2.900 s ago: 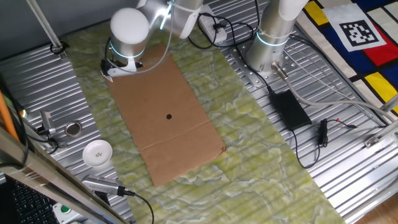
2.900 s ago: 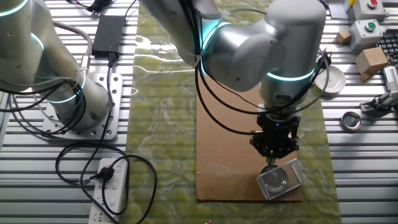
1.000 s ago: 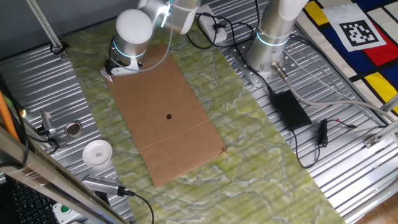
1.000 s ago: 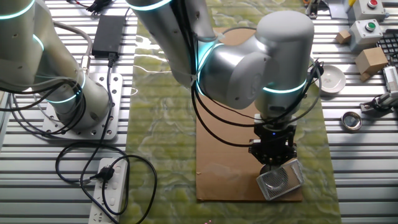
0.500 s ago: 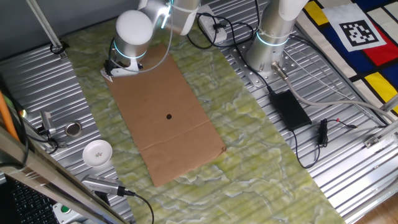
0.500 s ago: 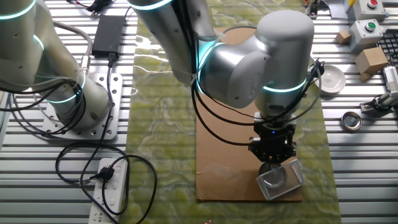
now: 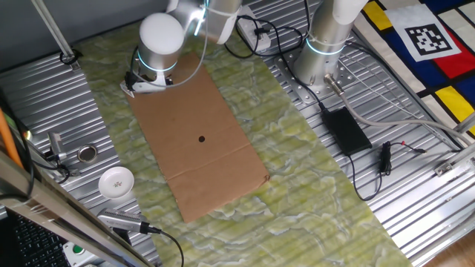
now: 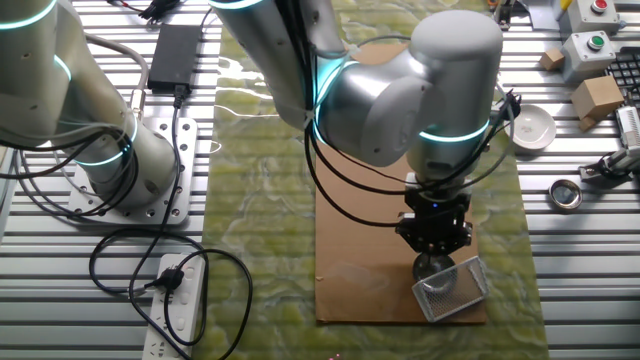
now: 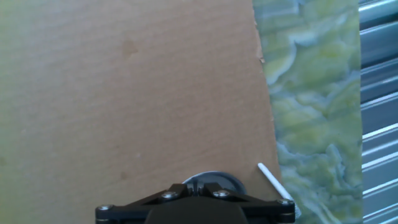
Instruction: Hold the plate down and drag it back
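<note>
Lying flat on the cardboard sheet (image 8: 400, 200), the plate (image 8: 452, 288) sits at that sheet's near corner in the other fixed view, just inside two of its edges. Its outline is four-sided and slightly longer than wide; the long axis runs roughly left–right in that view, tilted so the right end sits higher. One fixed view shows only a sliver of white rim (image 7: 130, 88) under the arm's wrist. Hand view shows one rim edge as a thin white line (image 9: 273, 182) near the cardboard's border.

The gripper (image 8: 433, 262) stands tilted over the plate's upper-left portion, tip at or on the plate; actual contact cannot be confirmed. Jaws: closed.

Change vs. half a second ago: gripper sits slightly lower, and the plate has turned a little. Cardboard unmoved on the green mat (image 8: 265, 190) covering the ribbed metal surface (image 8: 60, 290).
</note>
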Robot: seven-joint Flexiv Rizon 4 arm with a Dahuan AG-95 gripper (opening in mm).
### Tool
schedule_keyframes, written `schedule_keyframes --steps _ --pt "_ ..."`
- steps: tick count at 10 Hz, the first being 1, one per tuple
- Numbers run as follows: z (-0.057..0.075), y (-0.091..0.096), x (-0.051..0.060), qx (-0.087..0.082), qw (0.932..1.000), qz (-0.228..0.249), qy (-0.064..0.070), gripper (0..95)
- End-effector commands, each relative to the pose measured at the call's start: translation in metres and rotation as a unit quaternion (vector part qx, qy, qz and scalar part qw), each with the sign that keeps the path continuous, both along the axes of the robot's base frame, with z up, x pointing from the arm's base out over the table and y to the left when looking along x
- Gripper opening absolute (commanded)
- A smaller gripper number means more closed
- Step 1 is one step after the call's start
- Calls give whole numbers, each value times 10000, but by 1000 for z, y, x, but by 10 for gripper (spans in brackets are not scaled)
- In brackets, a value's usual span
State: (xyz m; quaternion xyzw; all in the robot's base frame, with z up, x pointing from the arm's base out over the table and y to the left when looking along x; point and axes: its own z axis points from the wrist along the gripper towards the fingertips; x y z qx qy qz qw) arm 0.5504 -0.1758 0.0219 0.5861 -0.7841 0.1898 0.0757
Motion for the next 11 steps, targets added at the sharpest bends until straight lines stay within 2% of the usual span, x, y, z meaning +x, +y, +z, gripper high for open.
schedule_keyframes --steps 1,7,10,11 --pt "0 2 -4 130 9998 -169 -42 0" --pt "5 9 -7 354 9980 -517 -73 0" --pt "3 10 -9 586 9952 -781 -100 0" --pt "2 9 -11 719 9931 -922 -93 0"
